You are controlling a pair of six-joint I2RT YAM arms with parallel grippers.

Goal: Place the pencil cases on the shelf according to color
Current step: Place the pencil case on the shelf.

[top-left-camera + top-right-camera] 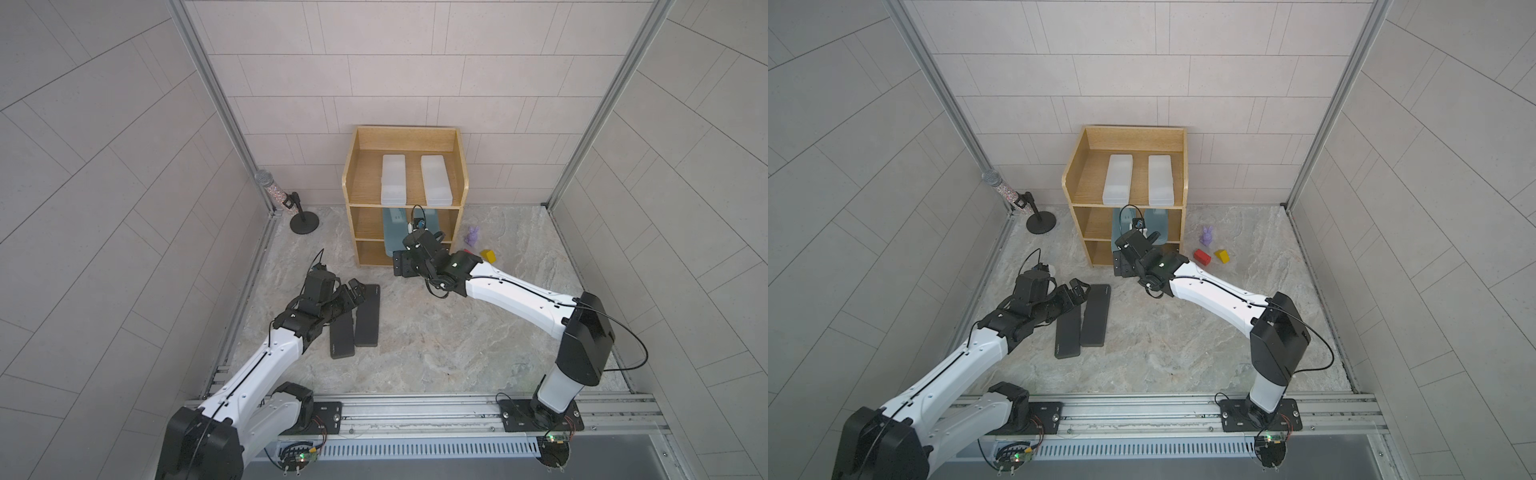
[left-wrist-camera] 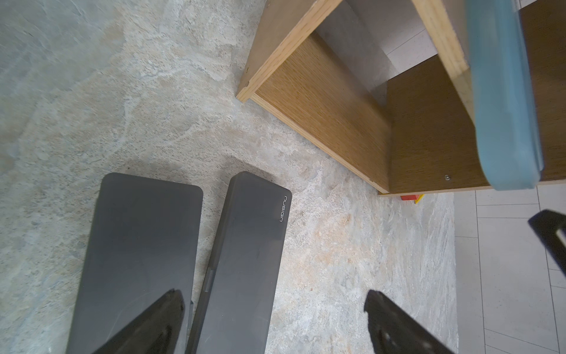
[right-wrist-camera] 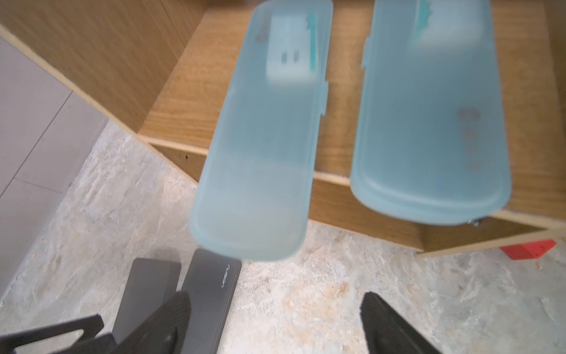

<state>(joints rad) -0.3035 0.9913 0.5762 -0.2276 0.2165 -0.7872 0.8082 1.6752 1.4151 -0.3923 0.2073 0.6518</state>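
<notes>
1. The two black cases lie flat on the table, side by side and almost touching. They are in front of the shelf and toward its left. Their long axis runs from the robot toward the shelf, a little slanted.
2. The left pincer hangs just above the half of them nearer to the shelf. Its fingers are apart and hold nothing. The opening goes across the short width of a case, so I judge it suits a grasp from above.
3. The right pincer stands before the middle level, also apart and empty. It is farther from the black cases, so the left arm is the nearer one.
4. Two white cases lie on the top level. Two teal cases lie on the middle one and stick out over its front edge. The bottom level seems free, though the right arm hides part of it.
5. The only readable writing is the word nusign, near the end of one black case. The marks on the teal cases are too blurred to read.
</notes>
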